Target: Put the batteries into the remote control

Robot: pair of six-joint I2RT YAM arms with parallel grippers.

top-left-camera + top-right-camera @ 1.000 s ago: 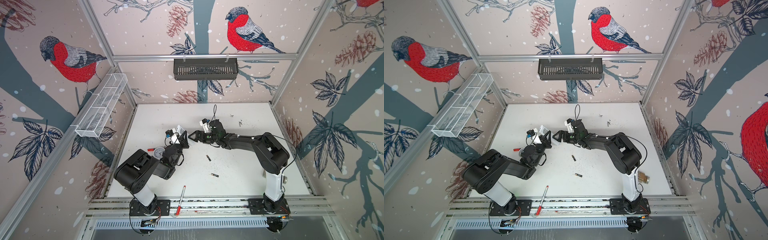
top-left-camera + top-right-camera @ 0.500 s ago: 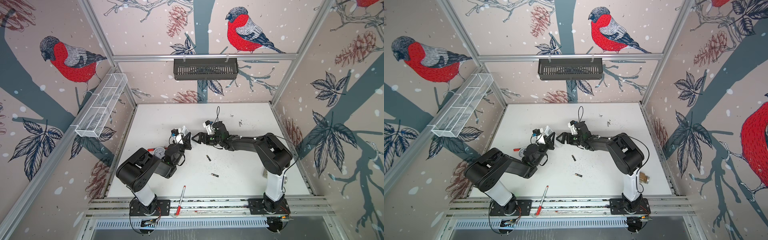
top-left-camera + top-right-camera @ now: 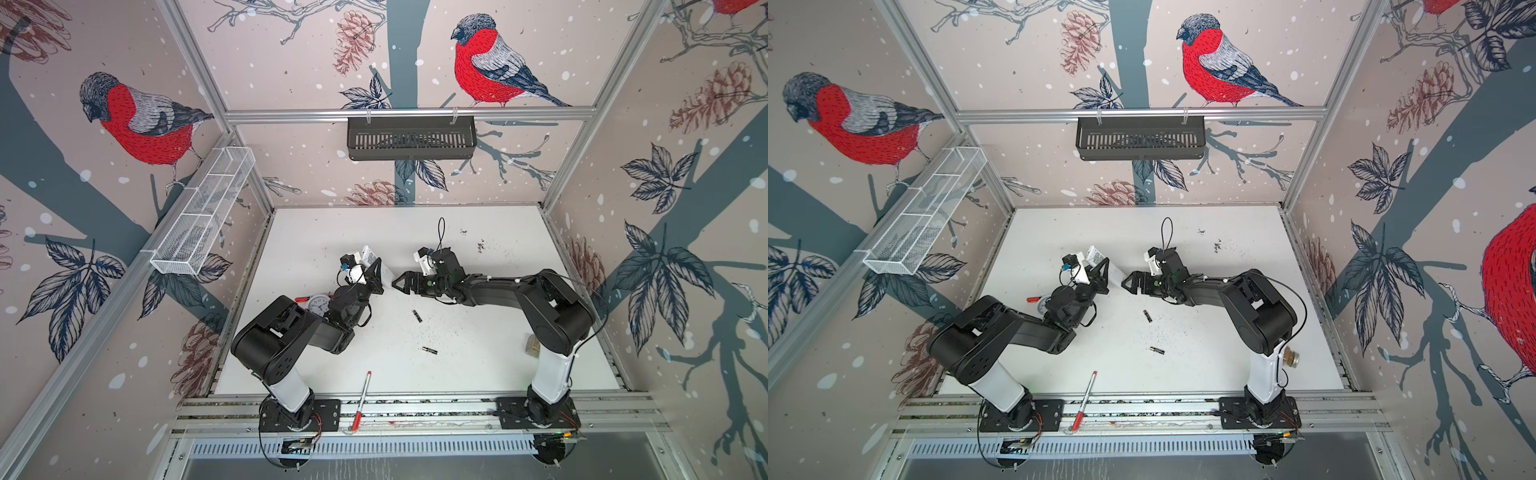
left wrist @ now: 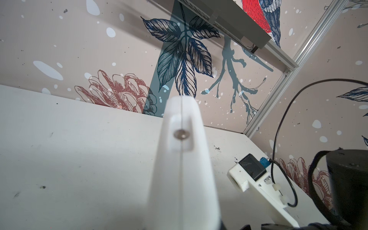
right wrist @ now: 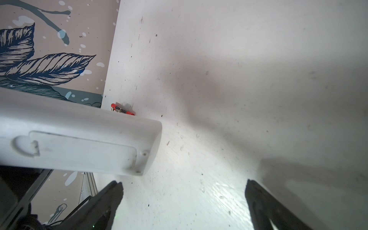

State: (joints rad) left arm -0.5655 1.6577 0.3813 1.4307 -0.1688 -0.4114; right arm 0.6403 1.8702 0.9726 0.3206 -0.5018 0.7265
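Observation:
My left gripper [image 3: 376, 277] is shut on the remote control [image 3: 368, 254], a long white bar held off the table and tilted. In the left wrist view the remote control [image 4: 182, 169] fills the middle, seen along its edge. In the right wrist view its plain back with the closed battery cover [image 5: 79, 147] faces the camera. My right gripper [image 3: 397, 284] is open and empty just right of the remote's near end, which lies outside its fingers [image 5: 111, 197]. Two black batteries lie on the table in both top views, one [image 3: 417, 316] below the grippers, another [image 3: 429, 350] nearer the front.
A round white alarm clock [image 3: 319, 302] sits by the left arm, with a small red-tipped item [image 5: 122, 110] beside it. A red-and-white pen [image 3: 362, 399] lies at the front edge. A brass object [image 3: 1292, 357] stands behind the right arm. Wire basket [image 3: 203, 220] and black basket [image 3: 411, 139] hang on the walls.
My left gripper has held the remote control almost still. My right gripper has drawn back slightly right and toward the front, staying open. The batteries have not moved.

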